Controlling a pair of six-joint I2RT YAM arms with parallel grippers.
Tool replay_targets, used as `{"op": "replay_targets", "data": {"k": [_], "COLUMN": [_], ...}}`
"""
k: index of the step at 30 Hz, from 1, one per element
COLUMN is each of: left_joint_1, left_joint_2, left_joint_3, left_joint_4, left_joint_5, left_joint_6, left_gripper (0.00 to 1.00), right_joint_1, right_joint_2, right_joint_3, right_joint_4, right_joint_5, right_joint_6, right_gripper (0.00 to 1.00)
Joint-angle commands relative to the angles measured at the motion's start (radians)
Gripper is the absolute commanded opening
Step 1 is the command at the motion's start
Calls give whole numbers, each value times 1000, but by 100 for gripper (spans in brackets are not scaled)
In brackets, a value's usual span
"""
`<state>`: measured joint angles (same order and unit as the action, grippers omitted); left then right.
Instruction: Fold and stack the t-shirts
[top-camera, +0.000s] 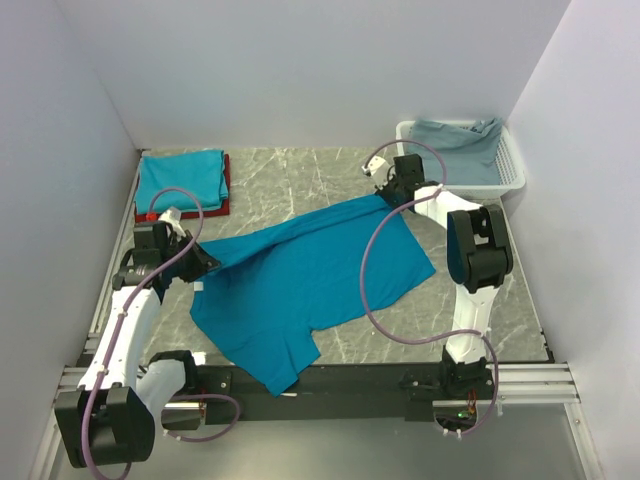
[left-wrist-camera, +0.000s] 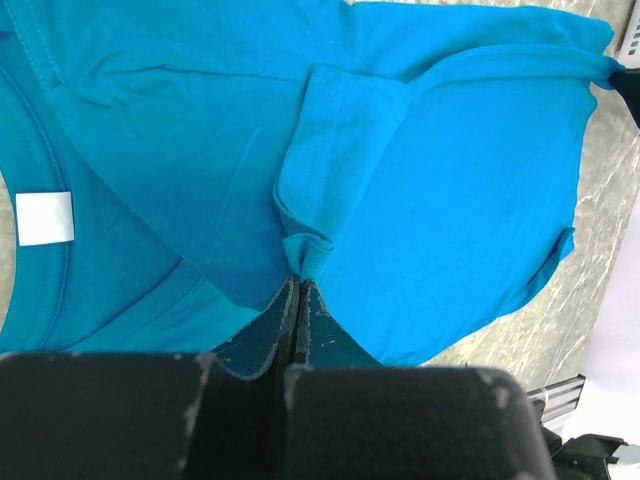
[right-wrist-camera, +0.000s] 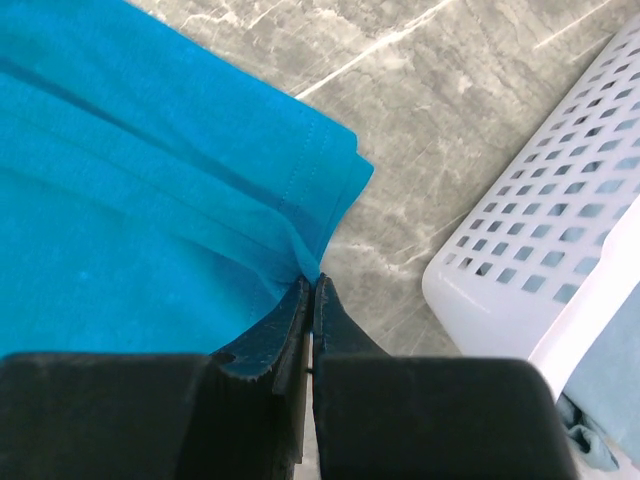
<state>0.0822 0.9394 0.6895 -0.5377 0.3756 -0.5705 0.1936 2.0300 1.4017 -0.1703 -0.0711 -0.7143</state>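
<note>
A bright teal-blue t-shirt (top-camera: 310, 275) lies spread across the middle of the table, stretched between both arms. My left gripper (top-camera: 205, 262) is shut on a pinched fold at its left edge; the left wrist view shows that gripper (left-wrist-camera: 298, 280) clamping bunched cloth, with the white neck label (left-wrist-camera: 45, 218) at far left. My right gripper (top-camera: 385, 195) is shut on the shirt's far right corner, and in the right wrist view that gripper (right-wrist-camera: 312, 282) nips the hem. A folded teal t-shirt (top-camera: 180, 180) rests on a flat dark red base at the back left.
A white lattice basket (top-camera: 505, 170) stands at the back right and holds a grey-blue cloth (top-camera: 458, 145); its wall (right-wrist-camera: 540, 250) is close beside the right gripper. Grey walls enclose the marble-patterned table (top-camera: 300, 175) on three sides.
</note>
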Motion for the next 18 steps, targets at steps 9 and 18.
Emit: {"op": "replay_targets", "data": {"k": [9, 18], "left_joint_1": [4, 4], "left_joint_2": [-25, -7], "left_joint_3": [8, 8], "left_joint_4": [-30, -48], "left_joint_5": [-14, -10], "left_joint_6": [-22, -12], "left_gripper": [0, 0], "right_joint_1": [-14, -14], "right_joint_2": [-76, -86], "right_joint_3": [-44, -69], "right_joint_4": [48, 60], "right_joint_5": [-9, -21], "right_joint_6": [-1, -4], "right_gripper": [0, 0]}}
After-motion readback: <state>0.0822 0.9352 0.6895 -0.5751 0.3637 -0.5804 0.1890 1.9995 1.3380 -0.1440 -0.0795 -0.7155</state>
